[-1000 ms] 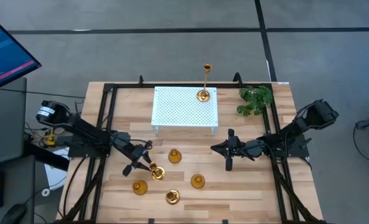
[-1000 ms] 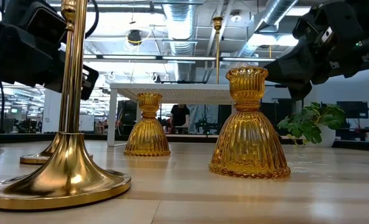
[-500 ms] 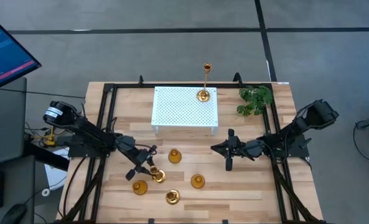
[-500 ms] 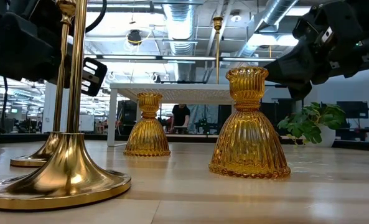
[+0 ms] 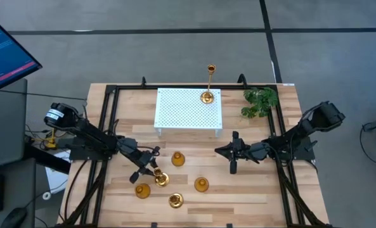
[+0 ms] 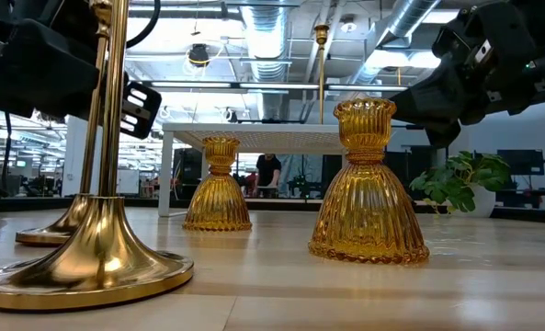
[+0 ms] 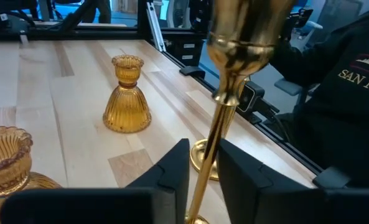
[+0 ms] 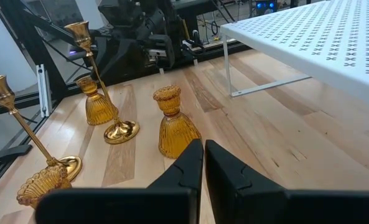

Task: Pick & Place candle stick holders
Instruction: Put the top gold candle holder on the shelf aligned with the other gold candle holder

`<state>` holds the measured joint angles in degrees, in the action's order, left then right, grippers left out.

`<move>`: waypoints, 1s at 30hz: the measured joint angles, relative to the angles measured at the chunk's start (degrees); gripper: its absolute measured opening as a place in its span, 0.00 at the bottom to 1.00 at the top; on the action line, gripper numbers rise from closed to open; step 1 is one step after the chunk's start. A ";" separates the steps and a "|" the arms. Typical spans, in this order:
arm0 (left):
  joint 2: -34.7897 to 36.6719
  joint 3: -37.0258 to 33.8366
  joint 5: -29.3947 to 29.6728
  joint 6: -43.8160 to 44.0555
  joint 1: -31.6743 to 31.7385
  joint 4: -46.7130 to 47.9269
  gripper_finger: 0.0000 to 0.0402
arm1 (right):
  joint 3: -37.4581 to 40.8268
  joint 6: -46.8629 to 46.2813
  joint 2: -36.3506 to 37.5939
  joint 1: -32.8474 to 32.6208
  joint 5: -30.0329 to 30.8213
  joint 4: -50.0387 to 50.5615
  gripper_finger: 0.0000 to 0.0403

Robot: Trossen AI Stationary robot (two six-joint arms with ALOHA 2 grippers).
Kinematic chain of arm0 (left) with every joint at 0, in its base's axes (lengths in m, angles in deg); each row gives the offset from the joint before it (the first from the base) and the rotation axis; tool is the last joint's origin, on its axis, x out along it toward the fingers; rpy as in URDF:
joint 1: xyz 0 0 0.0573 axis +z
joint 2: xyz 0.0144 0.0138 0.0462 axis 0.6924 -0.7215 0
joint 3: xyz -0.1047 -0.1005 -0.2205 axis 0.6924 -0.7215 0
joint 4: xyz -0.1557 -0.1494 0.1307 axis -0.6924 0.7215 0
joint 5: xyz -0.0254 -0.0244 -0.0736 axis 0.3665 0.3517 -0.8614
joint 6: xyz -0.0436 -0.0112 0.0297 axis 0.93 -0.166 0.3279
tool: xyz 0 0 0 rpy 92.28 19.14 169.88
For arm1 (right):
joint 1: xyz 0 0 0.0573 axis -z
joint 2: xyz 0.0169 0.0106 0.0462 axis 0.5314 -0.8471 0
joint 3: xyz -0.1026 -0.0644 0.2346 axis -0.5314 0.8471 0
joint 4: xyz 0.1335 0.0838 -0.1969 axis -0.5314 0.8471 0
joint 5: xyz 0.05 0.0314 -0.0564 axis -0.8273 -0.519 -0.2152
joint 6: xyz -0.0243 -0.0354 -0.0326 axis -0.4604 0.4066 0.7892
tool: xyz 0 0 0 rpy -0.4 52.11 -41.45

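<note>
Left hand (image 5: pixel 148 168) is closing around a tall holder's stem (image 7: pixel 210 152), one tall holder (image 5: pixel 207 96) already sits on the white rack (image 5: pixel 181 111), five left on the worktop (image 5: pixel 251 190).

Six gold candle stick holders (image 5: pixel 168 180): one on rack, five on table.

Overhead looks straight down; low camera level at tabletop, close; wrist cameras face forward; all share table (image 5: pixel 251 190).

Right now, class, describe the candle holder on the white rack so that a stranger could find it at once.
Find the white perforated rack at the table's far middle. On its far right corner, beside the green plant, stands a tall gold candlestick holder. It alone stands on the rack; the other holders stand on the wood.
</note>
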<state>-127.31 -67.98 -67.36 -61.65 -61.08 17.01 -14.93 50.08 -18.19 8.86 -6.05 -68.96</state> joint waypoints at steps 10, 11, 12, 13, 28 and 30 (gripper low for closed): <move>0.01 0.17 0.09 4.74 -0.12 -0.93 0.05 | 0.00 0.02 0.00 0.00 0.00 0.22 0.02; 0.14 0.37 0.09 5.99 -0.24 -0.79 0.05 | 0.00 0.02 0.00 0.00 0.00 0.24 0.02; 0.38 0.65 0.05 6.73 -0.41 -0.67 0.05 | 0.00 0.02 0.00 0.00 0.00 0.27 0.02; 0.79 1.08 -0.02 7.26 -0.50 -0.54 0.05 | 0.00 0.03 0.00 0.00 0.00 0.29 0.02; 18.56 24.72 9.61 -4.60 3.28 49.20 0.04 | 0.00 0.06 0.00 0.02 0.00 0.31 0.02; 19.01 28.37 10.12 -7.69 5.29 51.29 0.04 | -0.02 0.06 0.00 0.02 0.00 0.29 0.02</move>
<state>-108.30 -39.62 -57.25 -69.34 -55.79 68.30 -14.95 50.15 -18.19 8.88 -6.05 -68.67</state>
